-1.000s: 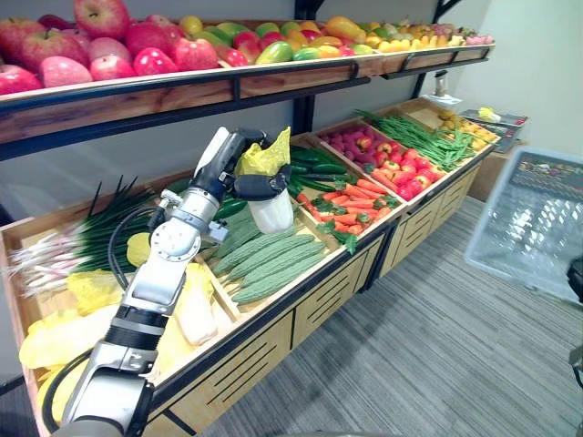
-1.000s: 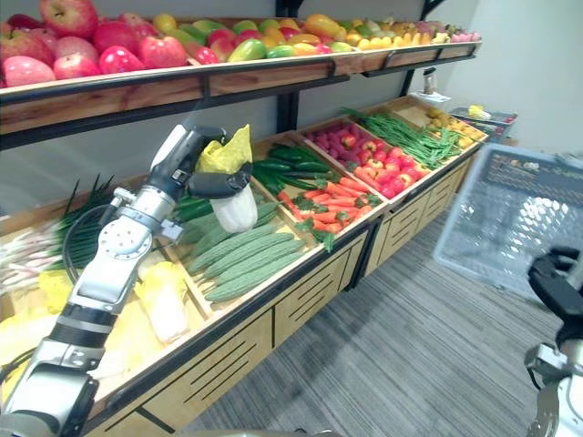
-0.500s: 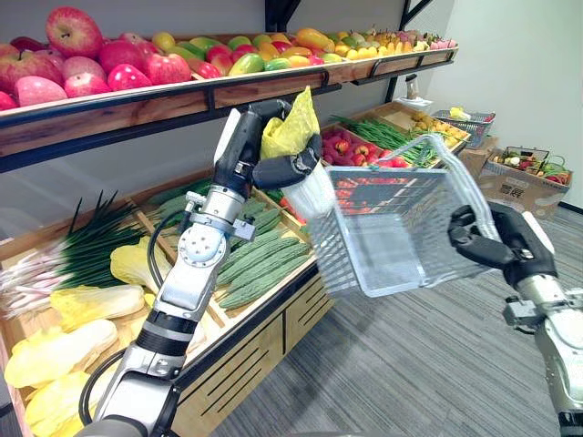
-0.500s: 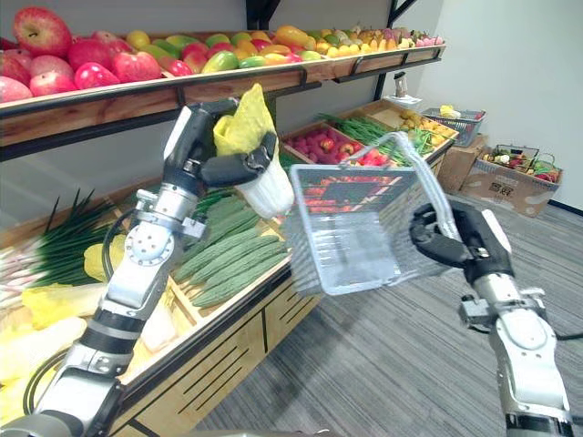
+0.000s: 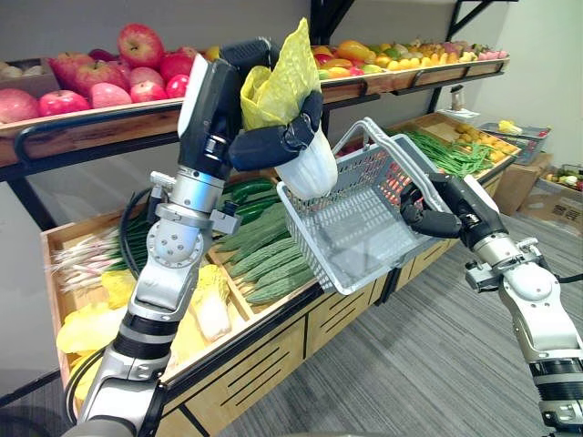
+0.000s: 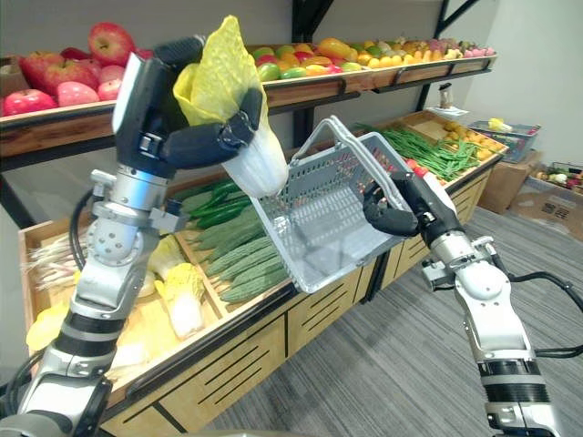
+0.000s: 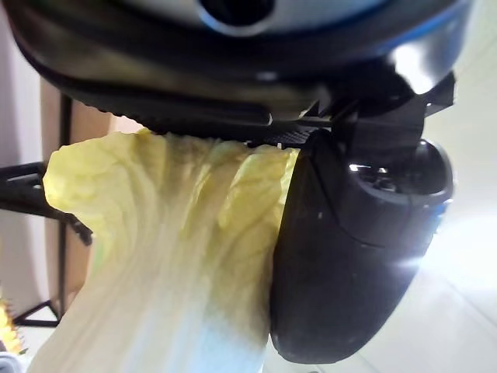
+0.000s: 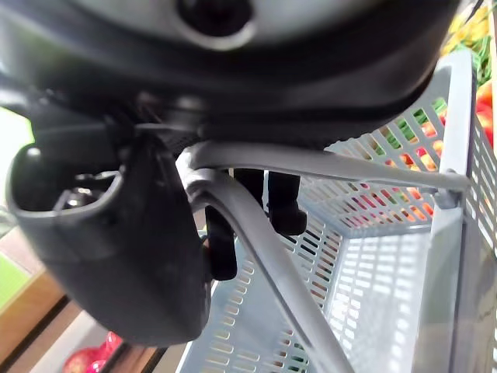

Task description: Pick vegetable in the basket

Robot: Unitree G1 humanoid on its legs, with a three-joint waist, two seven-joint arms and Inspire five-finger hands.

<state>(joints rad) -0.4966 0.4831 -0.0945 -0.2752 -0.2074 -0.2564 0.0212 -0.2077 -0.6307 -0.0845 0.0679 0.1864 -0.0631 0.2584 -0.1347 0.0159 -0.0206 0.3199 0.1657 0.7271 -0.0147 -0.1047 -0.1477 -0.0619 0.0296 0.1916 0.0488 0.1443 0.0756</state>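
Napa cabbage (image 5: 307,169): clamped stem-down in curled fingers (image 5: 273,146) of left hand (image 6: 157,109), just above near rim of grey mesh shopping basket (image 5: 364,232), not yet inside. Basket tilted toward cabbage to receive it, handle (image 8: 272,256) gripped by right hand (image 5: 439,211).

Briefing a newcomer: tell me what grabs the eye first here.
The left hand grips a yellow cabbage just above the grey basket, which the right hand holds tilted by its handle. Behind, red apples line the upper shelf.
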